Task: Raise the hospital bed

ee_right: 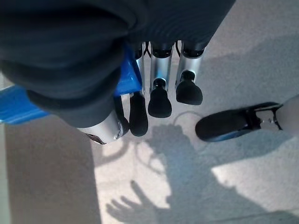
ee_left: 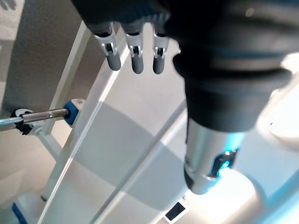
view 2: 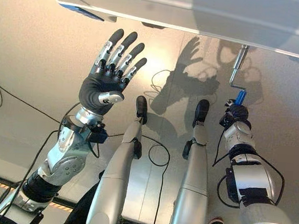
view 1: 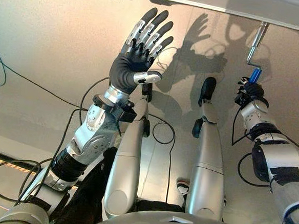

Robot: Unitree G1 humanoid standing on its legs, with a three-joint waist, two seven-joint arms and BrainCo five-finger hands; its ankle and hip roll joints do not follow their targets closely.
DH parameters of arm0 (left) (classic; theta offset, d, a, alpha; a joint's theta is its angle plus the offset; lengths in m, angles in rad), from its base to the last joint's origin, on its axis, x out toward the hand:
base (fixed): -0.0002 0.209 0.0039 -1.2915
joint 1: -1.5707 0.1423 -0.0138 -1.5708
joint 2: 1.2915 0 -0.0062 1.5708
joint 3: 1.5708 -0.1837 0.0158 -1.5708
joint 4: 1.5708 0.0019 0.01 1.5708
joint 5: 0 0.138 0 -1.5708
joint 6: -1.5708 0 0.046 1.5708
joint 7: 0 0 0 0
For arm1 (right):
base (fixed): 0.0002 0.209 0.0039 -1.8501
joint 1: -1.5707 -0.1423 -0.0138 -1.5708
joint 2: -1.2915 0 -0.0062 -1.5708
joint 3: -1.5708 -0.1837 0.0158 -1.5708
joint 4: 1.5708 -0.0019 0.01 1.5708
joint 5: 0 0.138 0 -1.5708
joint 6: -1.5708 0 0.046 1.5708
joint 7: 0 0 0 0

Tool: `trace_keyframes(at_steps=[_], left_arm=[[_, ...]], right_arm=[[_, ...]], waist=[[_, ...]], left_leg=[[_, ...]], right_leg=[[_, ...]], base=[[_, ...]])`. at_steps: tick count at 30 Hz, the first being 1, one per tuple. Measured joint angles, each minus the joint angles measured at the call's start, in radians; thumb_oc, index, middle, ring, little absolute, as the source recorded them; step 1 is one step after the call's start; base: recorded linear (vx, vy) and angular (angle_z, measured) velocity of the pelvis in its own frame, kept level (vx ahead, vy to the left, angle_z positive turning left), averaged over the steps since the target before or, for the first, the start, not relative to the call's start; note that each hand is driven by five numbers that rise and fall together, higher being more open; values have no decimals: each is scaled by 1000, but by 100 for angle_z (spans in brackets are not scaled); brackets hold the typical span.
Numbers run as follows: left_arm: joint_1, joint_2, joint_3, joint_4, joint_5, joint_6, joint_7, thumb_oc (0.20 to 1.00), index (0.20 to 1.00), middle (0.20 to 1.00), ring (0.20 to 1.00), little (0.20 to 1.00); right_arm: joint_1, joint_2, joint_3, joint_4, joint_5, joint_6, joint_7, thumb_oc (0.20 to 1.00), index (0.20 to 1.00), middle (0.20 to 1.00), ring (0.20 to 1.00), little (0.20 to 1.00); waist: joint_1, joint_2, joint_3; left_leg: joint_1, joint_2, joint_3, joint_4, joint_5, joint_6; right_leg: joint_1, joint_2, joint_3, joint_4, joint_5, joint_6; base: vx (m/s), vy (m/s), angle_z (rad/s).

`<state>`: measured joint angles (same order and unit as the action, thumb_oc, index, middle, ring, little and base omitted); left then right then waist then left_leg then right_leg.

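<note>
Fingers of the right hand (view 1: 249, 92) curl round the blue crank handle (view 1: 255, 75) under the bed's edge (view 1: 259, 14), while the left hand (view 1: 138, 49) is held up spread, touching nothing.

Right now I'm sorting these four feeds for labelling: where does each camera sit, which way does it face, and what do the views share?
Left eye view: on the head, looking down; left hand raised with straight fingers, right hand at the blue crank handle.
Right eye view: beside it, same scene; bed frame along the top.
Left wrist view: along the straight fingers toward the white frame and crank.
Right wrist view: along fingers curled on the blue handle, floor beyond.
Shared: crank handle in all four.
</note>
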<state>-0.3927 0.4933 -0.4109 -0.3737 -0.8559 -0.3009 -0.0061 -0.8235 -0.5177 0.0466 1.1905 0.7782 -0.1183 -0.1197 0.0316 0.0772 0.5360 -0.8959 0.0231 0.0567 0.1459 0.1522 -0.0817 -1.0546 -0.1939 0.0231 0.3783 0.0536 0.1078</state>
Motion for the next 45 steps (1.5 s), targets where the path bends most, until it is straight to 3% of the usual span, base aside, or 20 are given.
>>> trace_keyframes(at_steps=[4, 9, 13, 16, 23, 27, 32, 36, 45], left_arm=[[17, 8, 25, -5, 1, 0, -6, 1000, 1000, 1000, 1000, 1000], [79, -15, 118, -68, 1, -1, -16, 1000, 1000, 1000, 1000, 1000], [130, -22, 142, -96, 0, 2, -22, 1000, 1000, 1000, 1000, 1000], [177, -15, 192, -141, -2, 1, -25, 1000, 1000, 1000, 1000, 1000], [230, 16, 207, -157, -26, 2, -43, 1000, 1000, 1000, 1000, 1000], [234, 31, 202, -155, -31, 4, -45, 1000, 1000, 1000, 1000, 1000], [228, 23, 184, -138, -31, 5, -44, 1000, 1000, 1000, 1000, 1000], [207, -12, 149, -60, -31, 5, -37, 1000, 1000, 1000, 1000, 1000], [174, -53, 105, 1, -31, 4, -21, 1000, 1000, 1000, 1000, 1000]], right_arm=[[110, -5, 0, -192, 2, -18, 0, 200, 200, 200, 200, 200], [426, -13, -15, -744, 28, -83, -12, 200, 200, 200, 200, 200], [612, -12, 0, -1065, 38, -87, 24, 200, 200, 200, 200, 200], [667, -13, 0, -1154, 64, -77, 46, 200, 200, 200, 200, 200], [721, -51, 61, -1253, 220, -53, 116, 200, 200, 200, 200, 200], [689, -113, 173, -1285, 314, -47, 146, 200, 200, 200, 200, 200], [572, -79, 322, -1278, 393, -41, 141, 200, 200, 200, 200, 200], [432, -60, 432, -1178, 398, -40, 136, 200, 200, 200, 200, 200], [150, 49, 459, -822, 278, -36, 83, 200, 200, 200, 200, 200]], waist=[[-45, -4, 1], [-115, -25, 5], [-131, -29, 4], [-130, -30, 5], [-125, -38, 7], [-129, -44, 8], [-126, -45, 8], [-121, -45, 8], [-54, -40, 7]], left_leg=[[18, 0, 1, -5, -3, 4], [66, 6, 28, -30, -8, 7], [82, 14, 27, -31, -15, 3], [81, 11, 25, -31, -16, 4], [76, 12, 18, -30, -18, 6], [72, 16, 14, -25, -17, 5], [61, 18, -4, -16, -15, 3], [56, 22, -8, -11, -12, -1], [52, 27, -32, -10, -1, -11]], right_leg=[[21, 0, 0, -10, 2, 2], [59, 11, 19, -42, 13, 6], [81, 19, 18, -56, 13, 6], [86, 17, 17, -64, 15, 7], [93, 15, 9, -69, 14, 9], [94, 15, -1, -67, 14, 8], [96, 17, -14, -67, 15, 6], [96, 18, -24, -66, 17, 4], [92, 23, -40, -49, 10, -9]], base=[[-2, -19, -1], [-1, -25, -12], [-2, -14, -4], [0, 2, 2], [3, -1, 2], [0, 0, 0], [6, 11, 4], [0, 0, 0], [11, 28, 3]])
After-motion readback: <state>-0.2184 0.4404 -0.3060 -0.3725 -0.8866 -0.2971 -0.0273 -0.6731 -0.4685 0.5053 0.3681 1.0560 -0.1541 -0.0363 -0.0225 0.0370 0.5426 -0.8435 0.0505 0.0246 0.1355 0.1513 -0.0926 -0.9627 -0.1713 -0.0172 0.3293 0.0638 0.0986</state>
